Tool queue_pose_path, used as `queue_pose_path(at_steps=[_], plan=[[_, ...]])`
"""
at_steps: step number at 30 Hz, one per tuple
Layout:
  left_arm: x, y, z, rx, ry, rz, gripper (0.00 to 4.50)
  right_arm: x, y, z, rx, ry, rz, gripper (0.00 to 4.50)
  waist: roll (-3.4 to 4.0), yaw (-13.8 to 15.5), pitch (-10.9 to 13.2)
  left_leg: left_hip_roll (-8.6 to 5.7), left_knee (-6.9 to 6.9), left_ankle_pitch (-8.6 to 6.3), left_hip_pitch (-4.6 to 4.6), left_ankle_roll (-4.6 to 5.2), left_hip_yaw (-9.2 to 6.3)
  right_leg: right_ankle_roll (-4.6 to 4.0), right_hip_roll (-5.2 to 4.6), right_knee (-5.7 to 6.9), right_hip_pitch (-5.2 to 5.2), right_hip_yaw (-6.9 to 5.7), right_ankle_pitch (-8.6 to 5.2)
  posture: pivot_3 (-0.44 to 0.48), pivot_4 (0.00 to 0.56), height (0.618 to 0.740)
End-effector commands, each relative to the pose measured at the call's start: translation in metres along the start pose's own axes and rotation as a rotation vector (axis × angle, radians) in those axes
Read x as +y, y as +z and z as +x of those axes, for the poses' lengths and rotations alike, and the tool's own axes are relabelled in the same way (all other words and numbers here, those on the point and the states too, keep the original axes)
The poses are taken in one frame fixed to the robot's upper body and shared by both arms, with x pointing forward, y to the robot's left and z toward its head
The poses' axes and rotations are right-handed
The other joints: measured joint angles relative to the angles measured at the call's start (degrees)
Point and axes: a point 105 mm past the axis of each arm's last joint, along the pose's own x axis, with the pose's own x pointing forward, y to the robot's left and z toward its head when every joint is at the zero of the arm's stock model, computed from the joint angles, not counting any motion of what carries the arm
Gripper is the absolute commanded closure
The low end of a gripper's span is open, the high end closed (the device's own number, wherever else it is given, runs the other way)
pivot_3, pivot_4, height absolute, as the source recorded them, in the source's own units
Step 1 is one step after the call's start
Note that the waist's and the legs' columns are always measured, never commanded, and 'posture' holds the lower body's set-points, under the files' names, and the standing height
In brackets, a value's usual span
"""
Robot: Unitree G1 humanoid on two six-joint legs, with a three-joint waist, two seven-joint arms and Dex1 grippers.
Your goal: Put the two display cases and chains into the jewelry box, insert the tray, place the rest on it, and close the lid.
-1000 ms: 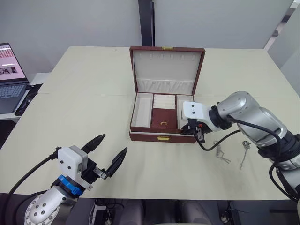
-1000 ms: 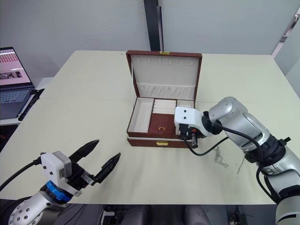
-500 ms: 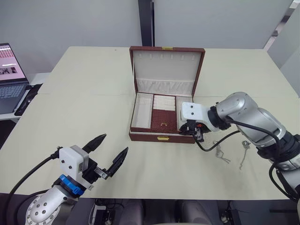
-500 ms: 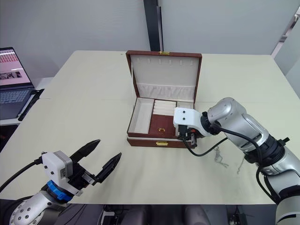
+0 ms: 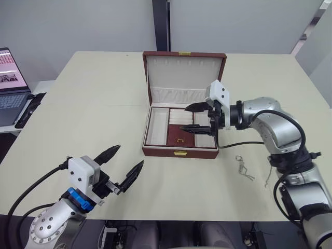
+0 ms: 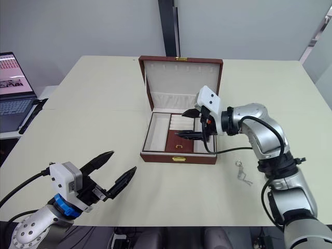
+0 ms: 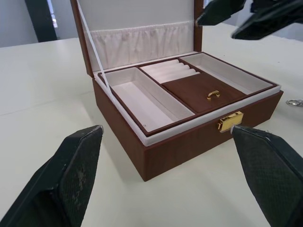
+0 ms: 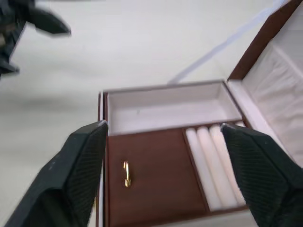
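The dark red jewelry box [image 5: 166, 152] stands mid-table with its lid [image 5: 184, 72] upright. The tray [image 5: 157, 126] lies level inside the box, its centre flap [image 5: 180, 134] showing a gold tab. My right gripper [image 5: 185, 118] hovers open just above the tray's right half, holding nothing. My left gripper [image 5: 128, 157] hangs open over the table, in front of the box and to its left. Two thin silver chains [image 5: 243, 167] [image 5: 270, 170] lie on the table right of the box. The display cases are out of view.
A laptop [image 5: 9, 85] sits on a side surface at the far left. The cream table [image 5: 93, 109] stretches wide on both sides of the box. A black cable [image 5: 236, 145] runs from my right arm over the table beside the box.
My right gripper has risen from the box's front right corner to above the tray and has opened. The left arm has barely moved.
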Motion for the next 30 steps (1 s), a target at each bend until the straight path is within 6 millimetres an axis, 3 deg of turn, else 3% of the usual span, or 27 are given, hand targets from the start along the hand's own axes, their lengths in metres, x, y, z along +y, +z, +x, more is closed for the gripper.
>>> queue_pose_path(at_steps=[1,11,17,20,23,25,30], plan=[[-0.002,0.003,-0.001,-0.006,-0.033,-0.015,0.0,-0.002,0.006,0.0,-0.089,-0.023,-0.034,1.78,0.0,0.0,0.0,0.0,0.0,0.0,0.0,0.0,0.01,0.0,0.0,0.0,0.0,0.01,0.0,0.0,0.15,0.74],[-0.003,0.007,0.003,-0.004,-0.051,-0.017,0.0,-0.002,-0.043,0.019,0.035,-0.049,0.002,4.49,0.01,0.0,0.0,0.0,0.0,0.0,0.03,0.0,0.01,0.0,0.0,0.01,0.0,0.02,0.0,0.0,0.15,0.74],[-0.001,0.01,0.005,-0.006,-0.051,-0.015,0.0,-0.001,-0.053,0.019,0.056,-0.042,0.017,4.49,0.01,0.0,0.0,0.01,0.0,0.0,0.05,-0.01,0.0,0.0,0.0,0.01,0.01,0.01,0.0,0.0,0.15,0.74],[0.0,0.01,0.006,-0.004,-0.052,-0.015,0.0,-0.001,-0.041,0.016,-0.01,-0.031,0.044,4.49,0.0,0.0,0.0,0.01,0.0,0.0,0.05,-0.01,0.0,0.0,0.0,0.01,0.01,0.01,0.0,0.0,0.15,0.74],[0.004,0.007,0.007,0.017,-0.059,-0.022,0.0,-0.003,-0.013,0.003,-0.157,-0.036,0.06,4.49,0.01,0.0,0.0,0.01,0.0,0.0,0.02,-0.01,-0.02,0.0,0.0,0.01,0.0,0.0,0.0,0.0,0.15,0.74],[0.011,0.006,0.008,0.034,-0.069,-0.015,0.0,-0.005,-0.009,-0.012,-0.179,-0.054,0.059,4.49,0.01,0.0,0.0,0.01,0.0,0.0,0.02,-0.01,-0.01,0.0,0.0,0.01,0.01,0.0,0.0,0.0,0.15,0.74],[0.04,0.01,0.007,0.08,-0.063,-0.023,0.0,-0.018,-0.019,-0.06,-0.141,-0.158,0.095,3.39,-0.03,0.3,0.0,-0.03,0.0,0.0,0.01,0.0,-0.06,0.0,-0.02,-0.03,0.04,-0.06,0.0,0.0,0.15,0.74]])
